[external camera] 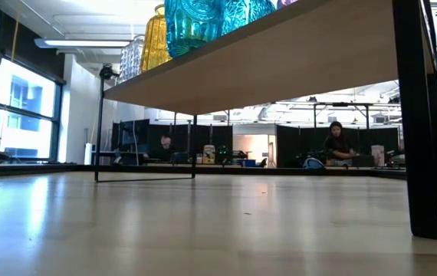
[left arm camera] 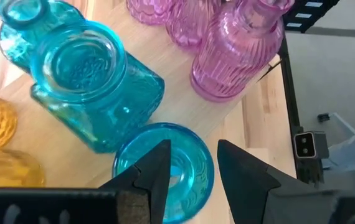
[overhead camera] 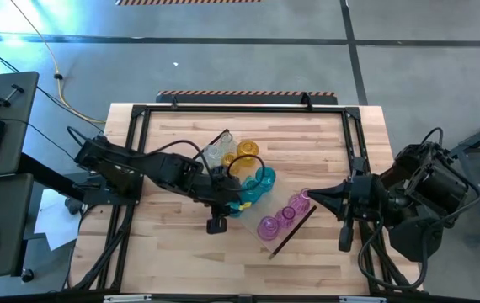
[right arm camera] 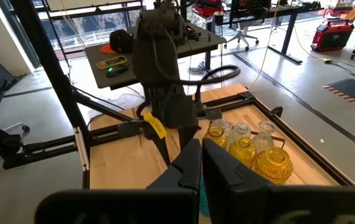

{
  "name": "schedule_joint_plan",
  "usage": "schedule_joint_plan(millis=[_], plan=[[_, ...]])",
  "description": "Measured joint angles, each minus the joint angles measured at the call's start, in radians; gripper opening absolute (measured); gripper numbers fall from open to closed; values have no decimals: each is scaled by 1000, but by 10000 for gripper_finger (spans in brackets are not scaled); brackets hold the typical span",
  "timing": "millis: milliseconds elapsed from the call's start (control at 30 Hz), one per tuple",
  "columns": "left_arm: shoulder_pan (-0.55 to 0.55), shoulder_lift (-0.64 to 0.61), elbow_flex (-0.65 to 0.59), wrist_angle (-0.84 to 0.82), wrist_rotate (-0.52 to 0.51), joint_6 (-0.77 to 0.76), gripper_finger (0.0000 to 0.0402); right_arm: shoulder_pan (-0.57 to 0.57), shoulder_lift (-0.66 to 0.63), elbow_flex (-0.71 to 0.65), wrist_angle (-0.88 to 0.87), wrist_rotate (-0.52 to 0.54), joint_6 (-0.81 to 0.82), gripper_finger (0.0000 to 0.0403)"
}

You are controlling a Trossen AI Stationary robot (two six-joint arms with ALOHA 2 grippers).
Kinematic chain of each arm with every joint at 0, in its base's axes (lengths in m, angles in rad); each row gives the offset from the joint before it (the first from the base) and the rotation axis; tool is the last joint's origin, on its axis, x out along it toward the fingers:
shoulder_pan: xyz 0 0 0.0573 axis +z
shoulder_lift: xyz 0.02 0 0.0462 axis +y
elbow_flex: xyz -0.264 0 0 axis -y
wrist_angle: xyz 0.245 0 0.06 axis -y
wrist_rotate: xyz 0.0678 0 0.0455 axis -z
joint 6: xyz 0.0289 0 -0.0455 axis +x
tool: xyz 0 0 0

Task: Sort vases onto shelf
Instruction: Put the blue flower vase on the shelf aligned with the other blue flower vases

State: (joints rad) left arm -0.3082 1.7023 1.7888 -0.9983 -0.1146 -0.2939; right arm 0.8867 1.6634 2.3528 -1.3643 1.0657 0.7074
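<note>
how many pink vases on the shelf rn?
3 visible, in a diagonal row at the shelf's right end: pink vase nearest the front, one mid-row, one nearest the right gripper. None seems hidden.

Ribbed pink vases (left arm camera: 236, 53), teal blue vases (left arm camera: 93, 93), amber yellow vases (right arm camera: 271, 163), seemingly clear vases (overhead camera: 216, 151).

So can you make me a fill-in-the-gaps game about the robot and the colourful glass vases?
1. The left gripper hangs over a vase coloured ____.
2. The vases nearest the right gripper are coloured ____.
3. All the vases stand on the ____, a light-wood board raised above the table.
4. The right gripper's jaws are ____.

Missing words: blue; pink; shelf; shut
</note>
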Motion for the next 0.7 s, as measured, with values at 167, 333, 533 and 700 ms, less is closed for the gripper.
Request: schedule_joint_plan(millis=[167, 333, 533, 700], plan=[[-14, -1, 65, -114, -2, -5, 121, 0, 0, 0, 0, -1, 0, 0], [-38, -1, 78, -291, 22, -44, 91, 6, 0, 0, 0, 1, 0, 0], [-63, 11, 66, -319, 28, -52, 17, 6, 0, 0, 0, 8, -9, 0], [-59, 11, 36, -295, 20, -97, 7, 6, 0, 0, -1, 8, -8, 0]])
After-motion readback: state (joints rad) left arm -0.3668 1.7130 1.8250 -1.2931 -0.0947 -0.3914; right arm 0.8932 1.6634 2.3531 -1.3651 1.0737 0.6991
